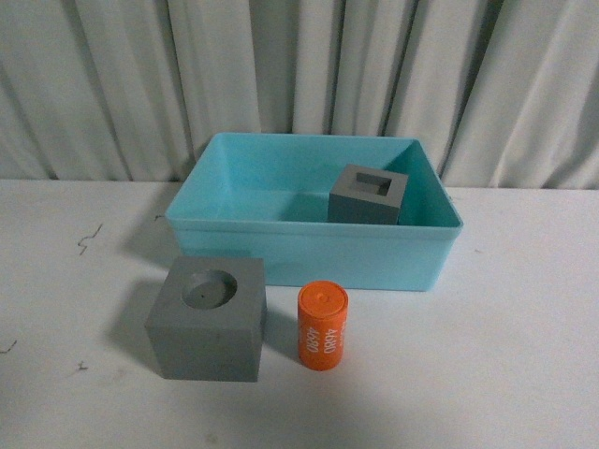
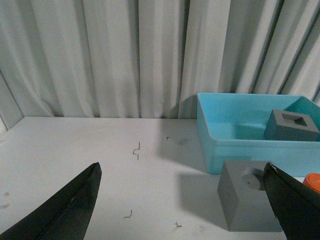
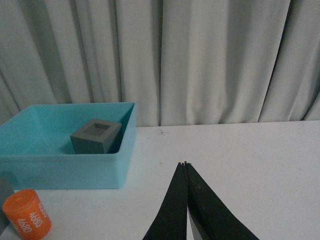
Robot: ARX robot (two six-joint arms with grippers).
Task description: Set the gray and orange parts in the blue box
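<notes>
The light blue box (image 1: 225, 238) stands at the middle back of the white table. A gray cube with a square recess (image 1: 369, 195) sits inside it at the right. A gray cube with a round recess (image 1: 208, 318) stands on the table in front of the box, with the orange cylinder (image 1: 323, 325) upright to its right. Neither arm shows in the front view. My left gripper (image 2: 182, 167) is open and empty, left of the round-recess cube (image 2: 247, 202). My right gripper (image 3: 185, 164) is shut and empty, to the right of the box (image 3: 65, 167) and the cylinder (image 3: 27, 214).
A pleated white curtain (image 1: 299, 75) hangs behind the table. Small dark marks (image 1: 89, 236) dot the table top at the left.
</notes>
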